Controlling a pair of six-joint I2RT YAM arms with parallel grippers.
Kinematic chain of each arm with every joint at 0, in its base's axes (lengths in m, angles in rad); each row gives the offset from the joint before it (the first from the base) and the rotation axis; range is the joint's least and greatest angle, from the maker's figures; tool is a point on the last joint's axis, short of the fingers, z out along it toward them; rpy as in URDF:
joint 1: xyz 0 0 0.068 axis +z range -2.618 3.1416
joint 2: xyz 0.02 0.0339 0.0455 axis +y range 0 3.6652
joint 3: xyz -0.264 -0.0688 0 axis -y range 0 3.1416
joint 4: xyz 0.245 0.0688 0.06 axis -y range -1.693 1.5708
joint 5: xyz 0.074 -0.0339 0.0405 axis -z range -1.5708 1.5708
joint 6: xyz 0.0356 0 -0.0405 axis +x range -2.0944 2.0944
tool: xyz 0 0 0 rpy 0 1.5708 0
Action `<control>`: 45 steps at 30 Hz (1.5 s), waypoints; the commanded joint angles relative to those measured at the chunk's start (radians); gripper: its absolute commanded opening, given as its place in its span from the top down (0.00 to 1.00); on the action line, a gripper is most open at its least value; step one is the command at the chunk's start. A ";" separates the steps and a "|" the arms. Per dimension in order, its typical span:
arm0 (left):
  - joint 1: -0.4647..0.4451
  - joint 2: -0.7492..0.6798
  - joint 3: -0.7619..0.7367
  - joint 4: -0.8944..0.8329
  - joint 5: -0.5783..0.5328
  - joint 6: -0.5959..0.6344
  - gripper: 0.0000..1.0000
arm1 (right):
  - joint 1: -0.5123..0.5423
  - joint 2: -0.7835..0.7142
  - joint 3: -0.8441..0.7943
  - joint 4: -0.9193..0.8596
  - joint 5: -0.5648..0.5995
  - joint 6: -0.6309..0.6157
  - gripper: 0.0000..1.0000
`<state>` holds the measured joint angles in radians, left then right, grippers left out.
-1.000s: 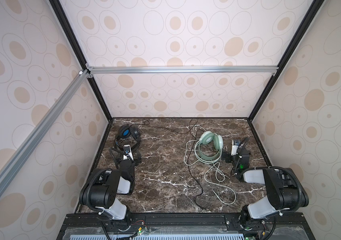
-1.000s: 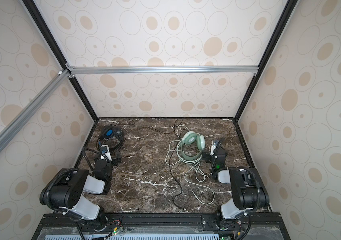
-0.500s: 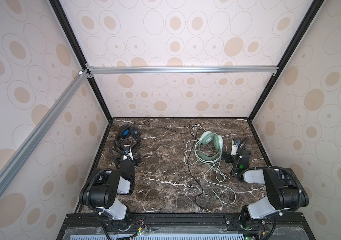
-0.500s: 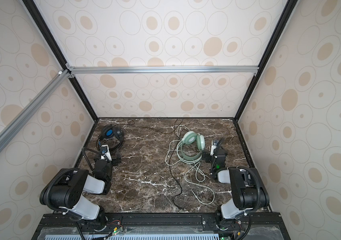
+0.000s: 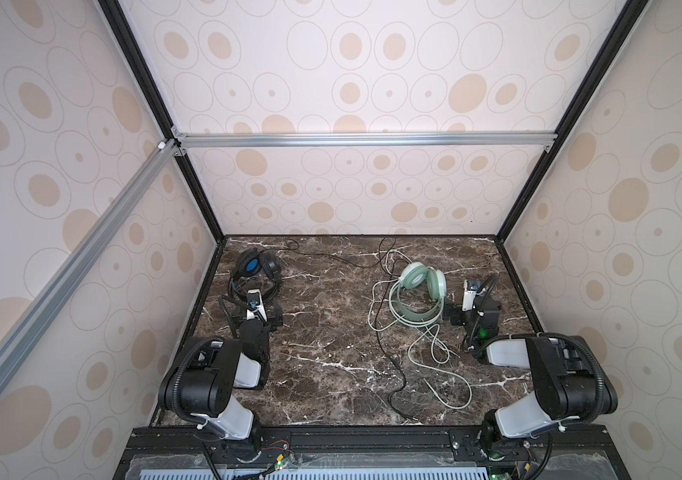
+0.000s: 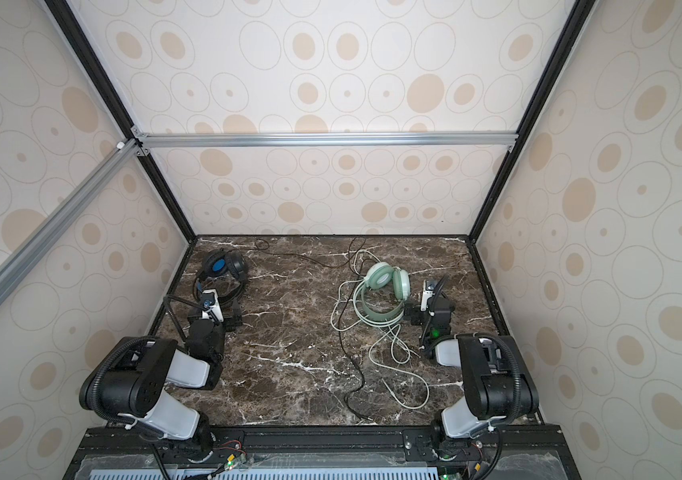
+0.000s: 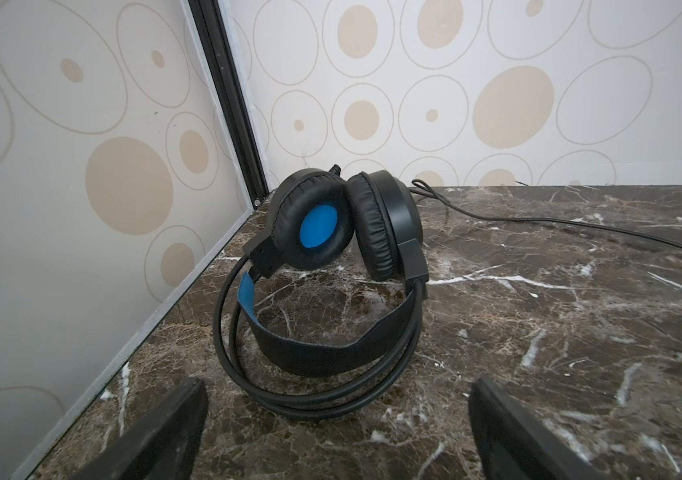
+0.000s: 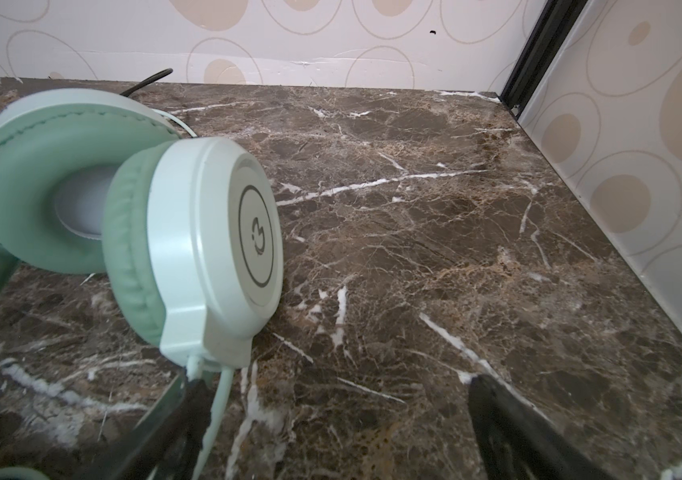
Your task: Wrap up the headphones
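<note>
The black headphones [image 5: 254,270] [image 6: 218,268] with a blue inner earcup lie at the far left of the marble table; their thin black cable [image 5: 393,365] runs along the back and down the middle to the front edge. My left gripper [image 5: 254,311] [image 7: 337,399] stands open just short of their headband [image 7: 331,353], holding nothing. The mint-green headphones [image 5: 418,291] [image 8: 144,216] lie right of centre, with their pale green cable [image 5: 435,349] looping toward the front. My right gripper [image 5: 472,307] [image 8: 337,395] is open beside one earcup. The green cable passes along one finger [image 8: 194,399], not gripped.
The marble table [image 5: 331,332] is boxed in by patterned walls on three sides, with black corner posts [image 5: 501,237]. The left wall [image 7: 81,249] stands close to the black headphones. The right wall [image 8: 643,208] is near my right gripper. Both arm bases sit at the front edge.
</note>
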<state>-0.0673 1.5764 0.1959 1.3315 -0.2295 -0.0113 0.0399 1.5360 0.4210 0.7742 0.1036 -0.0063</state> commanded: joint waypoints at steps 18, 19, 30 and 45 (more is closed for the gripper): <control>0.004 0.001 0.015 0.052 0.009 -0.003 0.02 | 0.009 0.000 0.003 0.011 -0.019 -0.007 0.00; 0.004 -0.005 0.014 0.049 0.021 0.002 0.02 | 0.009 0.001 0.003 0.015 -0.020 -0.007 0.00; 0.004 -0.308 0.186 -0.641 -0.037 -0.123 0.02 | 0.022 -0.197 0.130 -0.378 0.009 0.006 0.00; 0.004 -0.340 0.670 -1.504 0.193 -0.688 0.02 | 0.263 -0.325 0.474 -1.036 0.025 0.223 0.00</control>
<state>-0.0673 1.1622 0.7593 0.0719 -0.1162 -0.5838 0.2600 1.1866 0.8509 -0.0647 0.1268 0.1371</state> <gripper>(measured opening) 0.981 0.997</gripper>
